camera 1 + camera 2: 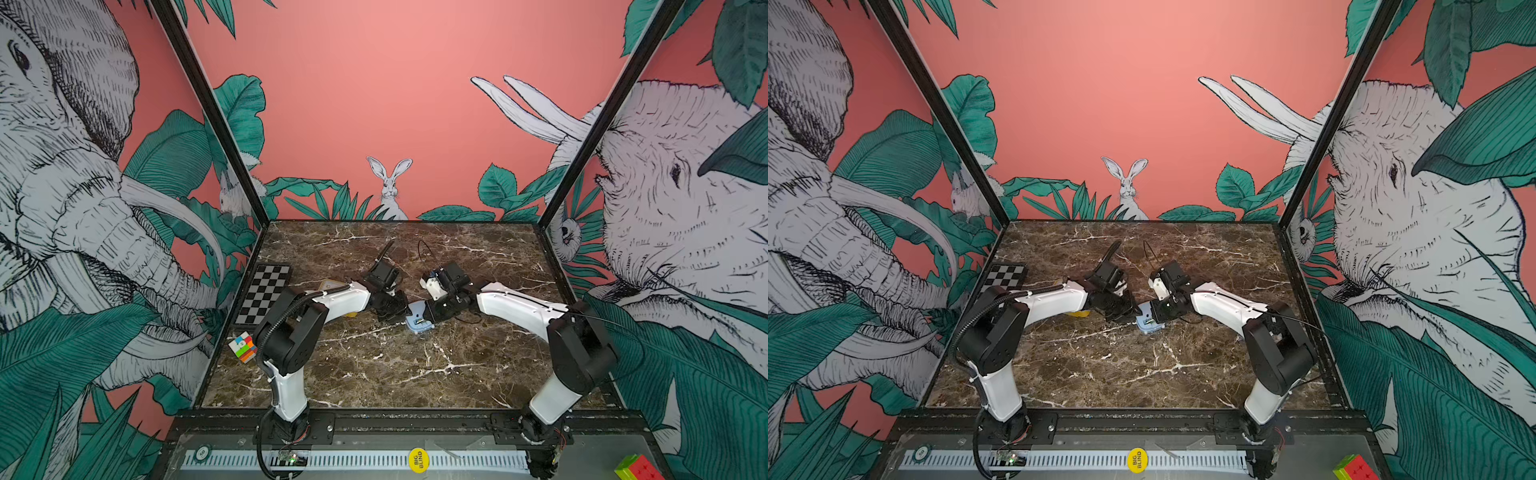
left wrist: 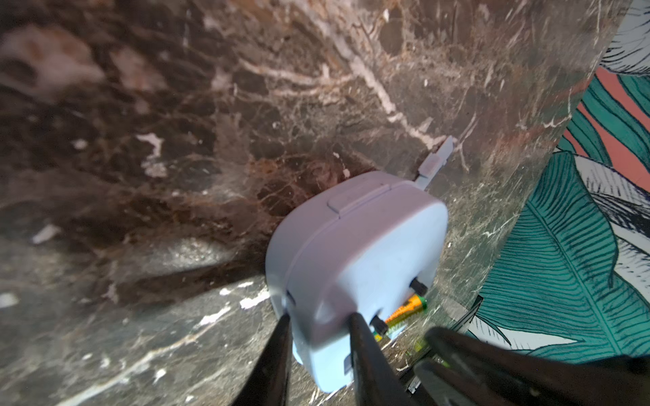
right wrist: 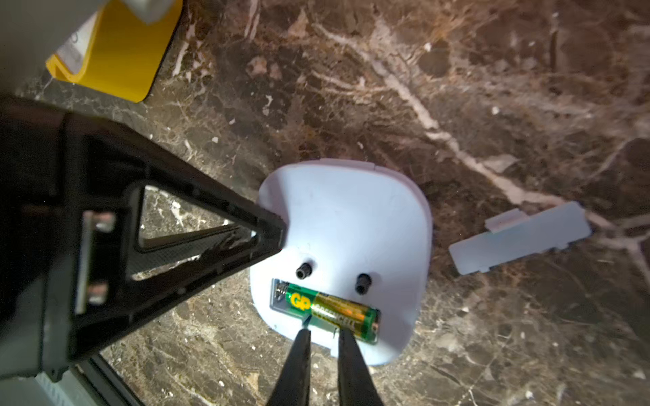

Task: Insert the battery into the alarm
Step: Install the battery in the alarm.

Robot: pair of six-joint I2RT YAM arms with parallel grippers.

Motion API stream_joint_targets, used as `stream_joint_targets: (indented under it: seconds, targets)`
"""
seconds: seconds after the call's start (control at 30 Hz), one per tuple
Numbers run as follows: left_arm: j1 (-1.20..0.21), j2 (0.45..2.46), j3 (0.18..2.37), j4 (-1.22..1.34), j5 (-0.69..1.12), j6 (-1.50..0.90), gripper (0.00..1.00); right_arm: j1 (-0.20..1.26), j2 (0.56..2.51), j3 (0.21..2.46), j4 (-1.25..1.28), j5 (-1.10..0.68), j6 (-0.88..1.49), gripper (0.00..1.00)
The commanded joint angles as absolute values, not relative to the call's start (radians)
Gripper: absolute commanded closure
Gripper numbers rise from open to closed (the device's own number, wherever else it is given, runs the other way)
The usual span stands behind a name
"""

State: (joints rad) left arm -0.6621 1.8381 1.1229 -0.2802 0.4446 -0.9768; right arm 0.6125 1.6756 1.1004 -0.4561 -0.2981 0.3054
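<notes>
Battery (image 3: 330, 311) lies in the open compartment of the light-blue alarm (image 3: 351, 225), mid marble table (image 1: 395, 374). Right gripper (image 3: 323, 332) has its tips barely parted at the battery's side, not pinching. Left gripper (image 2: 320, 318) clamps the alarm's edge. Battery cover (image 3: 520, 235) lies loose near the alarm, not touching.

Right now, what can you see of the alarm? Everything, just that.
The alarm is a pale blue, rounded-square plastic shell lying back up on the marble table. Its back has two small black knobs and an open bay with a green-gold GP battery lying in it, spring at one end. The bay's cover lies off, beside it and apart. The left fingers clamp one edge. The right fingers, slightly parted, have their tips at the battery.
</notes>
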Motion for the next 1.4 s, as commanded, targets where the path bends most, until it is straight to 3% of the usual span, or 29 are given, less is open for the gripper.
stream_joint_targets:
  seconds: [0.0,0.33,1.23,1.37]
  targets:
    - [-0.670,1.850,1.099,-0.314,0.420,-0.986,0.70,0.607,1.657,1.124,-0.483,-0.203,0.290,0.82]
    - [-0.671,1.855,1.102,-0.317,0.423,-0.986,0.70,0.604,1.694,1.130,-0.489,-0.185,0.286,0.80]
    - [-0.674,1.862,1.098,-0.313,0.422,-0.992,0.70,0.604,1.804,1.123,-0.501,-0.409,0.349,0.99]
    - [-0.675,1.867,1.098,-0.310,0.422,-0.994,0.70,0.605,1.812,1.134,-0.518,-0.379,0.342,0.99]
